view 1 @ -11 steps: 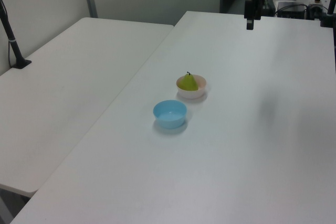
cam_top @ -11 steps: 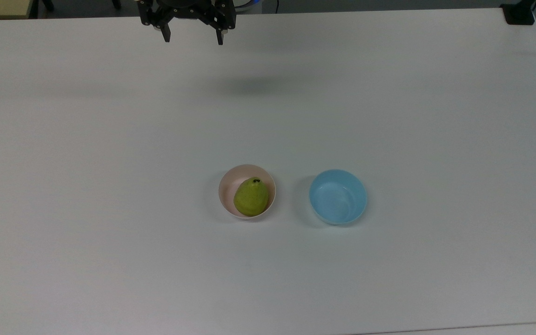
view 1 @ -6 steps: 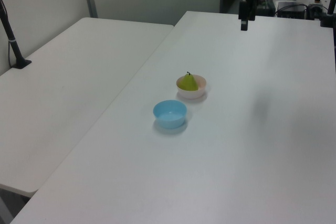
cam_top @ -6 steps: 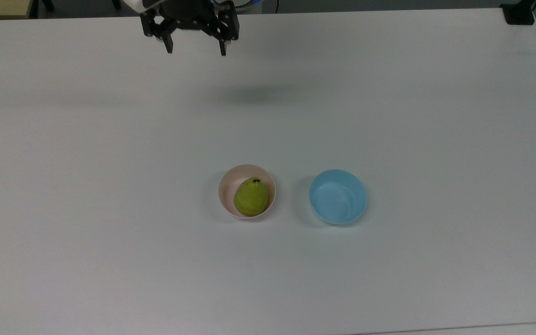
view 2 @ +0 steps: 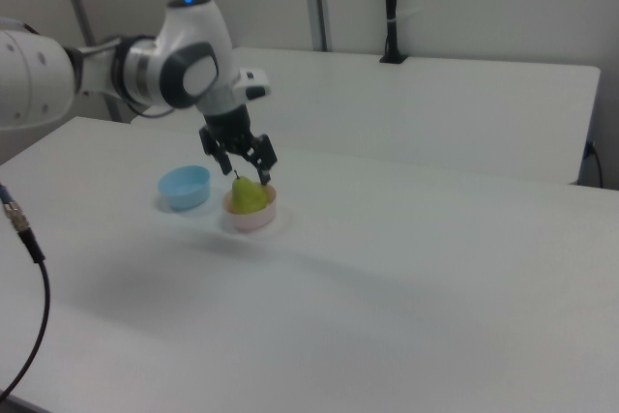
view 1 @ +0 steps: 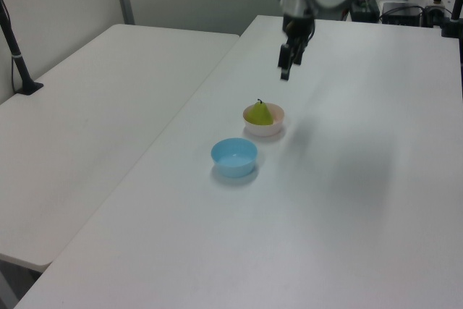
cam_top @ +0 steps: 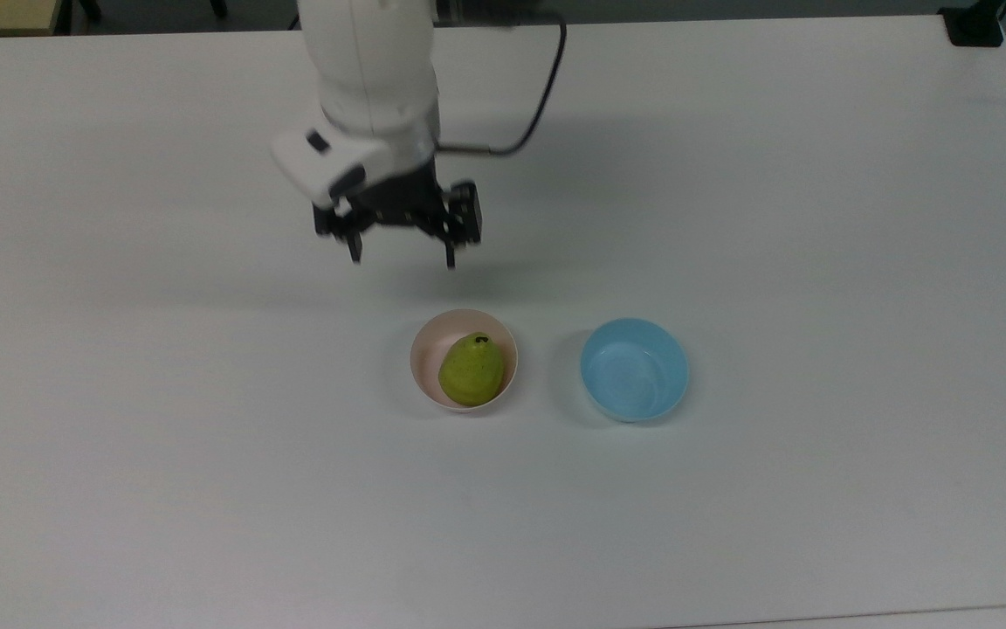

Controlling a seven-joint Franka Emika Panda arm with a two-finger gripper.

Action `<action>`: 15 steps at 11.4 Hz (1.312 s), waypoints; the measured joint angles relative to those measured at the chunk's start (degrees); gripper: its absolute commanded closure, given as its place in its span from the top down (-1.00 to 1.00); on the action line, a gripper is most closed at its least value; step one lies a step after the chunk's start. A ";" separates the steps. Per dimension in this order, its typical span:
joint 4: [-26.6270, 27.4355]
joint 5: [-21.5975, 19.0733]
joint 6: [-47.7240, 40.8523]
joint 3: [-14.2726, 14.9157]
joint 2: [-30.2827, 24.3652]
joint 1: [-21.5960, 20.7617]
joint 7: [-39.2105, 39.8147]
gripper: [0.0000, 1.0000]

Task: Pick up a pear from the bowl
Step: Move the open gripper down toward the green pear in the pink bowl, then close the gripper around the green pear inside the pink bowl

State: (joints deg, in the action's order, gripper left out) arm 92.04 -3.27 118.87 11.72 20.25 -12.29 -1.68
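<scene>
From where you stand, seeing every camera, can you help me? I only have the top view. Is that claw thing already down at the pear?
Observer: No. In the left view the gripper hangs well above the pear, with a clear gap.
Operator: Is the pear lying flat in its bowl?
Observer: The left view shows it upright, stem on top, rising above the pink bowl rim.
Operator: Are the two bowls touching?
Observer: The right view shows the blue bowl apart from the pink one, table between them.
</scene>
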 measured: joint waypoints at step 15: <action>-5.00 0.00 15.68 -0.37 14.38 -4.28 -4.46 -0.38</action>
State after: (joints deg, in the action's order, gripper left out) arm 87.04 -3.28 134.56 11.35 34.63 -16.57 -6.14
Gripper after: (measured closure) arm 0.225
